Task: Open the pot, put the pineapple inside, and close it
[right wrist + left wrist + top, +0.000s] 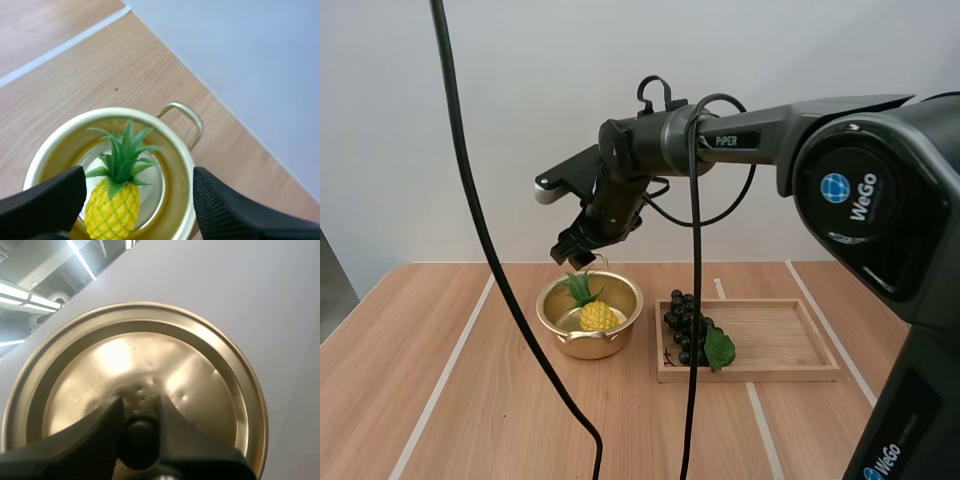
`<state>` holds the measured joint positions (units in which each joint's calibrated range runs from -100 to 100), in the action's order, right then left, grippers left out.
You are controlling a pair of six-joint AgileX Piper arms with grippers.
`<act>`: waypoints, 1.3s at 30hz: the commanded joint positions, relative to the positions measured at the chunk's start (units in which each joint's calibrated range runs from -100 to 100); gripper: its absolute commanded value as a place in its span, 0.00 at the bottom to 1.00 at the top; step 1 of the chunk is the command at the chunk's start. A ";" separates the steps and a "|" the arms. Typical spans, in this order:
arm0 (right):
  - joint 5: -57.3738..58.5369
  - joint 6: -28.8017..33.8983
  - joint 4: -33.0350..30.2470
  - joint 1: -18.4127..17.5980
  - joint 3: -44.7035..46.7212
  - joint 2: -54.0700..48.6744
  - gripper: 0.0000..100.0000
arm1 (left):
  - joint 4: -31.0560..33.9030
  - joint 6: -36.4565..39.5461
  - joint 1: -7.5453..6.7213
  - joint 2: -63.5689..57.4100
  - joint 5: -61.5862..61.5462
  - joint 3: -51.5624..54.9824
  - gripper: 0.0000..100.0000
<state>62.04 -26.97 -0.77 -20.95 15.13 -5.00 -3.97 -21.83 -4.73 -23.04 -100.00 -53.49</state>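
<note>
The gold pot (552, 312) stands uncovered on the table with the yellow pineapple (597, 316) inside it, leaves up. My right gripper (576, 253) hangs just above the pot's far rim. In the right wrist view its fingers (230, 210) stand wide apart, open, over the pot (184, 155) and the pineapple (113, 205), holding nothing. In the left wrist view my left gripper (140, 407) is shut on the black knob (139, 440) of the gold lid (150, 345), which it holds up in the air away from the pot.
A wooden tray (790, 345) lies right of the pot, with a bunch of dark grapes (686, 322) and a green leaf at its left end. The pot's handle (189, 119) points toward the back wall. Bare table lies left of the pot.
</note>
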 commanded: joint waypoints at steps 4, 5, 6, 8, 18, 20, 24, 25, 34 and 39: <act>1.73 5.94 -7.72 0.10 -1.33 -8.22 1.00 | 0.19 0.82 -0.18 0.15 0.00 -0.22 0.00; 2.76 6.97 -9.72 0.27 -1.80 -9.40 1.00 | 0.19 0.93 -0.18 0.15 0.00 -0.22 0.00; 3.42 7.81 -11.59 0.42 -2.10 -10.56 1.00 | 0.19 0.93 -0.18 0.15 0.00 -0.22 0.00; 4.78 9.58 -14.15 1.16 -2.98 -12.35 1.00 | 0.19 1.17 -0.18 0.15 0.00 -0.22 0.00; 6.80 12.80 -15.82 9.59 -6.68 -19.48 1.00 | 0.19 1.28 -0.18 0.15 0.00 -0.06 0.00; 7.64 13.13 -15.82 11.23 -7.82 -20.80 1.00 | 0.19 2.13 -0.18 0.15 0.00 0.12 0.00; 9.82 13.56 -15.82 13.91 -11.11 -23.80 1.00 | 0.06 3.25 -0.18 0.15 0.00 0.23 0.00; 10.05 13.93 -15.82 14.51 -11.97 -24.62 1.00 | 0.06 3.42 -0.18 0.15 0.00 0.23 0.00; 13.51 16.72 -15.82 17.47 -16.62 -29.42 1.00 | -0.05 4.25 -0.18 0.15 0.00 0.23 0.00; 14.52 19.68 -15.82 19.11 -16.62 -30.60 0.31 | -0.05 4.54 -0.18 0.15 0.00 0.50 0.00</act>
<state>75.88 -9.40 -16.22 -2.75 -1.07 -34.56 -3.97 -18.11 -4.73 -23.04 -100.00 -53.36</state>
